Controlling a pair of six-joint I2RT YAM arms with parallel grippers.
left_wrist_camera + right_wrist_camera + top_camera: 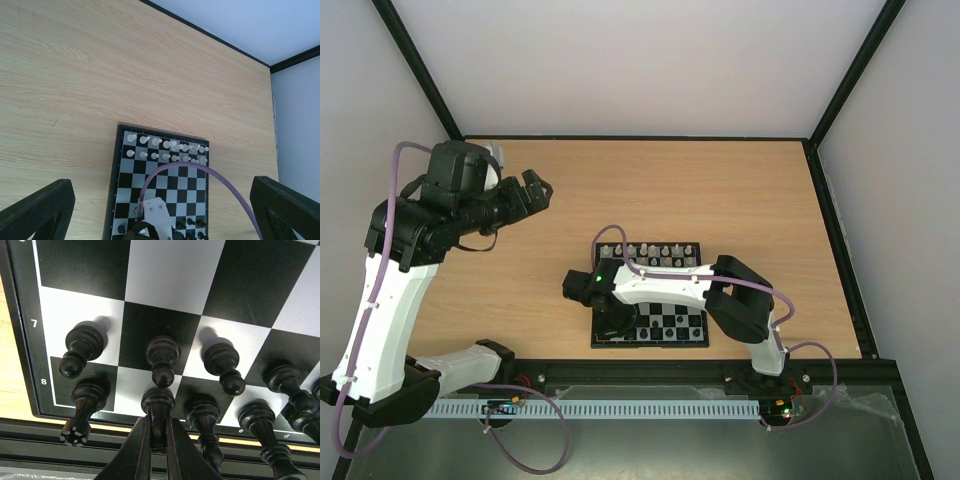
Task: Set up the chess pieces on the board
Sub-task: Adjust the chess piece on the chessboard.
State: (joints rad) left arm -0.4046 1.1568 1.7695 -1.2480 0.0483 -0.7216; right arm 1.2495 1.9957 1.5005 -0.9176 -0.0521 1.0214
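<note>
The board (675,322) lies in the middle of the table, close to the near edge. Cream-white chess pieces (650,252) fill its two far rows (165,147). Black chess pieces (222,362) stand on the near rows. My right gripper (157,440) is shut on a black piece (158,400) whose base rests on a white square of the back row, beside a black rook (82,405) in the corner. From above, the right gripper (612,322) hangs over the board's near-left part. My left gripper (535,190) is raised over the table's left side, open and holding nothing.
In the left wrist view the board (165,185) shows between the wide-apart fingers (35,215), with the right arm's purple cable (220,180) arching over it. Bare wooden table (720,190) surrounds the board. A black rail (650,372) runs along the near edge.
</note>
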